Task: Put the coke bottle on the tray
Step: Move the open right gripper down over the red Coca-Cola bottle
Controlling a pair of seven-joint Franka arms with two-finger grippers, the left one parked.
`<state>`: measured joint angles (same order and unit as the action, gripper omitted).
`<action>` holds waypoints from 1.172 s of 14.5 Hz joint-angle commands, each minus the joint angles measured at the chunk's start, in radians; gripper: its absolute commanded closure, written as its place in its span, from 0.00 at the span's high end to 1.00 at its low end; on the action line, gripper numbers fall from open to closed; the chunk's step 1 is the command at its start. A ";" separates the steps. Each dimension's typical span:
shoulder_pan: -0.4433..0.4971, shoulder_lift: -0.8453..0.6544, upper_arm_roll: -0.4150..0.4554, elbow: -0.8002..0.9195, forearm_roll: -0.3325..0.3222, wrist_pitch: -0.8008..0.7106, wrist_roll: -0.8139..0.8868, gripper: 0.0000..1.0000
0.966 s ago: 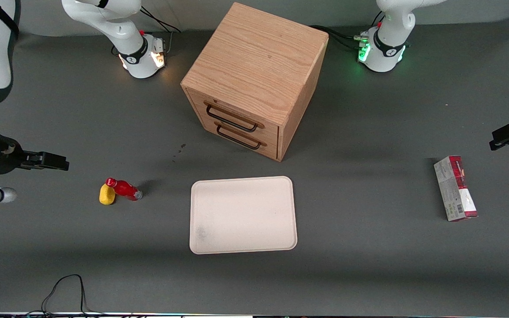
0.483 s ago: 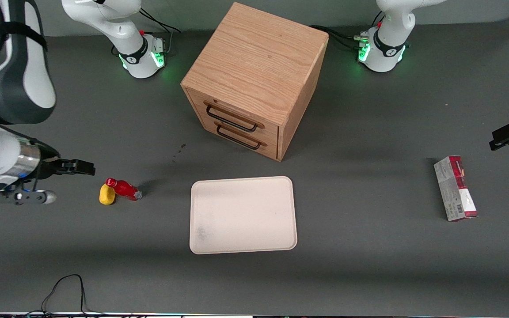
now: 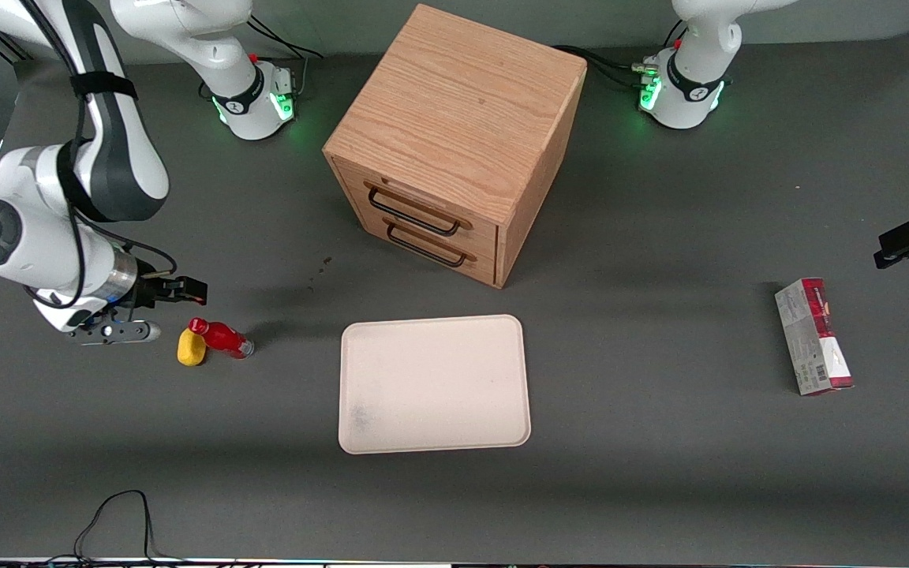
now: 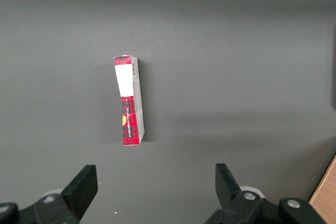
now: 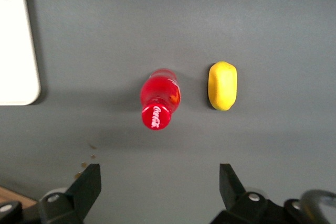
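**Gripper poised above the upright coke bottle, nothing held**

Nearest the front camera lies the flat cream rectangular tray [image 3: 435,384] with rounded corners and a low rim; a faint grey smudge marks its surface, and nothing rests on it. One corner of it also shows in the right wrist view [image 5: 18,40].

A little farther from the camera, toward the working arm's end of the grey table [image 3: 660,473], stands the small red coke bottle [image 3: 220,337] with its red cap. It is upright on the table, well apart from the tray. In the right wrist view the bottle [image 5: 158,104] is seen from above, the white lettering on its cap facing the camera. Just beside it sits a yellow oval lump [image 3: 191,347], a narrow gap showing between the two in the right wrist view [image 5: 222,85].

The right arm's black two-finger gripper [image 3: 174,290] hangs above the table, slightly farther from the camera than the bottle. Its fingers [image 5: 86,184] are spread wide, grasping nothing.

Toward the parked arm's end lies a red-and-grey rectangular box [image 3: 813,336], flat on the table.

Farthest from the camera stands the wooden cabinet [image 3: 458,134] with two drawers, both closed, each with a dark wire handle.
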<state>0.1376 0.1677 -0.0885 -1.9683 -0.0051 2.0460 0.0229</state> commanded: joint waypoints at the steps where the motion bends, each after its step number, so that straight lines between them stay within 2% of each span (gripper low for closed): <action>1: 0.004 -0.033 -0.007 -0.086 -0.015 0.098 -0.029 1.00; 8: 0.004 0.097 -0.004 0.020 -0.013 0.140 -0.021 1.00; 17: 0.004 0.128 -0.002 0.019 -0.013 0.187 -0.020 1.00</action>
<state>0.1376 0.2822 -0.0883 -1.9711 -0.0096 2.2238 0.0184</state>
